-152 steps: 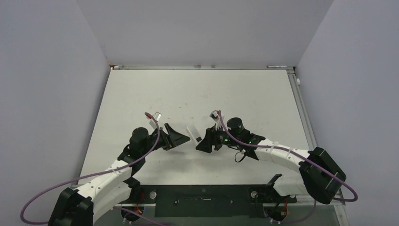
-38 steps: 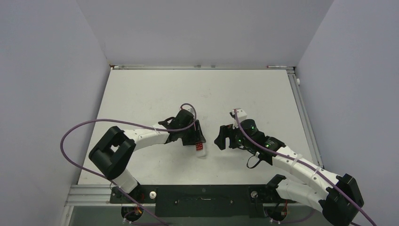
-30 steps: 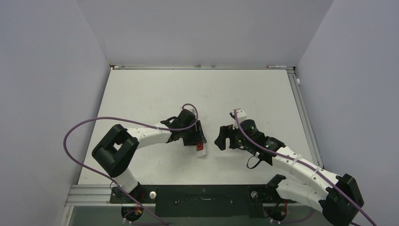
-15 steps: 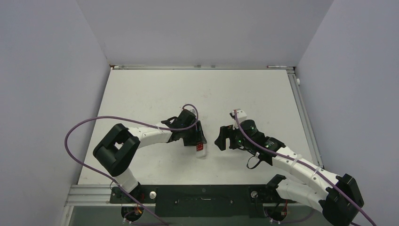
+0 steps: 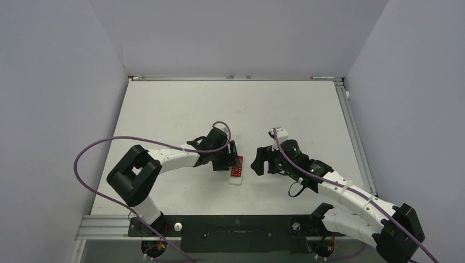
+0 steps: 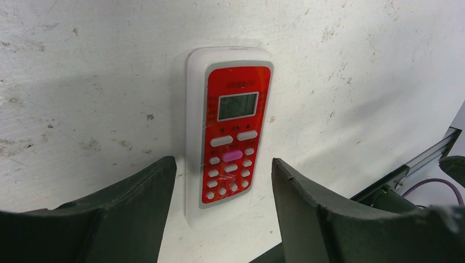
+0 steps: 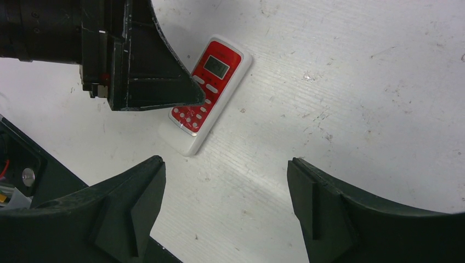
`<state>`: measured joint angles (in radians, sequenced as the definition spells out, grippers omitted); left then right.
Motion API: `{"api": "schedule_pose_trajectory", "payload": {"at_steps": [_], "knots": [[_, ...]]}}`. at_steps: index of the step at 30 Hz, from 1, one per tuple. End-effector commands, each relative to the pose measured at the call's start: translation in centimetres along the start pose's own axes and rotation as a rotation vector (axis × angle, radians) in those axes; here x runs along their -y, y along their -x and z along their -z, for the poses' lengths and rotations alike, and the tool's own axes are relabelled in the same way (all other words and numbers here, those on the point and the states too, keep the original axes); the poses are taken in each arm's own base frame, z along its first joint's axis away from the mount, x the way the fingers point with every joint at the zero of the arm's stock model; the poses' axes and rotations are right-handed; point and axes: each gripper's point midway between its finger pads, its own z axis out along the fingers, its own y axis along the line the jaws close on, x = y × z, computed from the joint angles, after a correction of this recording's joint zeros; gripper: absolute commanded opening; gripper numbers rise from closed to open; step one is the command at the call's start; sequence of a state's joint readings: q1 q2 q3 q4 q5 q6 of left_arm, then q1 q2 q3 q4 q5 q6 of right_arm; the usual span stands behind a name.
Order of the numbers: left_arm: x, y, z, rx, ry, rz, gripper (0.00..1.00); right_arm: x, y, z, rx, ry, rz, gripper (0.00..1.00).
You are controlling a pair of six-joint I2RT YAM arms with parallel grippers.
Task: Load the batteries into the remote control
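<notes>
Remote control (image 6: 229, 145): it lies flat on the white table (image 5: 181, 109), between my two arms and closer to the near edge than to the far one. The red front is turned up, so I see the small pale screen and the white buttons. The screen end points to the far side of the table, and the plain white end points to my bases.

Left jaws (image 6: 224, 164): they are open and hold nothing. My two dark fingers (image 6: 137, 197) stand one at each long side of the remote control, at its button end. On each side a thin strip of table shows between finger and remote control, so I am just beside it but I do not squeeze it.

Right jaws (image 7: 225, 161): they are open wide and they are empty. They hang over bare table at the right of the remote control, near it but apart from it. From this wrist I see my left fingers covering one edge of the red front.
</notes>
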<state>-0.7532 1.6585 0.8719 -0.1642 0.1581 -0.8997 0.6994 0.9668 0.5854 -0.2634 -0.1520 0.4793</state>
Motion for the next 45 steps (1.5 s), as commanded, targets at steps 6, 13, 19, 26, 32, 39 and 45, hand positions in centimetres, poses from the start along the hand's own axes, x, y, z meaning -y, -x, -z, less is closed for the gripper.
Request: {"api": "schedule_pose_trajectory", "payload": {"at_steps": [6,13,19,26,32,39,45], "knots": [[2.5,0.9,2.7,0.057,-0.105,-0.054,0.64,-0.4,3.1,1.1,0.077,-0.018,0.005,0.80],[4.0,1.6,5.4,0.105,-0.175,-0.105,0.68,0.2,4.4,2.0,0.103,-0.072,0.028,0.80],[4.7,2.6,8.7,0.158,-0.213,-0.134,0.76,0.7,6.2,2.8,0.161,-0.124,0.032,0.80],[4.3,4.2,12.8,0.242,-0.212,-0.179,0.96,2.5,8.4,4.3,0.236,-0.252,0.023,0.80],[2.4,5.8,16.4,0.325,-0.184,-0.191,0.96,3.2,9.9,5.7,0.302,-0.309,0.019,0.81],[0.7,6.8,20.5,0.429,-0.140,-0.269,0.96,3.6,11.3,7.8,0.399,-0.334,0.031,0.81],[0.0,7.1,23.5,0.522,-0.092,-0.343,0.96,4.0,12.0,9.0,0.445,-0.357,0.033,0.81]]}}
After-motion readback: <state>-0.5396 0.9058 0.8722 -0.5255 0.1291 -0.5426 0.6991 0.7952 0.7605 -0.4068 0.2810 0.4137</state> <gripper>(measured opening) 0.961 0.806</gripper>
